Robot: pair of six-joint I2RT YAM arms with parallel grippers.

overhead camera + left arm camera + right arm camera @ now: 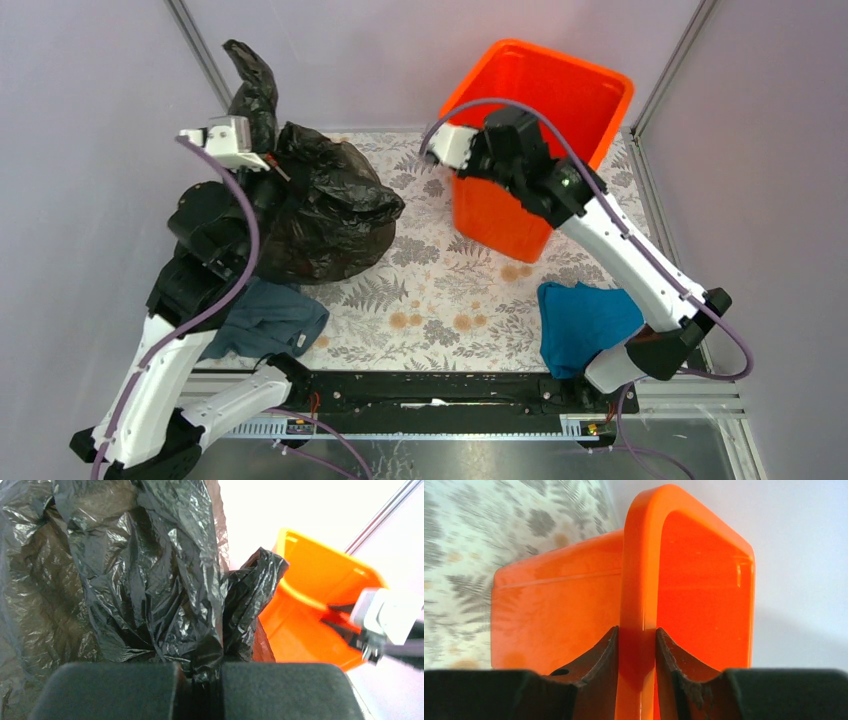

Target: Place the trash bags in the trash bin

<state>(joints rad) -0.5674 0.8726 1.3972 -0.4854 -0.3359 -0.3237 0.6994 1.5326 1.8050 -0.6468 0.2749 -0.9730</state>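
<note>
The left end effector was clamped on the one bag, which was bunched at the left of the table. The right end effector pinched the rim of the one bin at back right. Two cloths lay in front: a grey cloth and a teal cloth.

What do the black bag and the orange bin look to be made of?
The trash bag: thin plastic film, glossy and crinkled, brownish see-through where stretched. The trash bin: probably rigid moulded plastic, smooth and semi-glossy, with a rolled rim and soft reflections.
</note>
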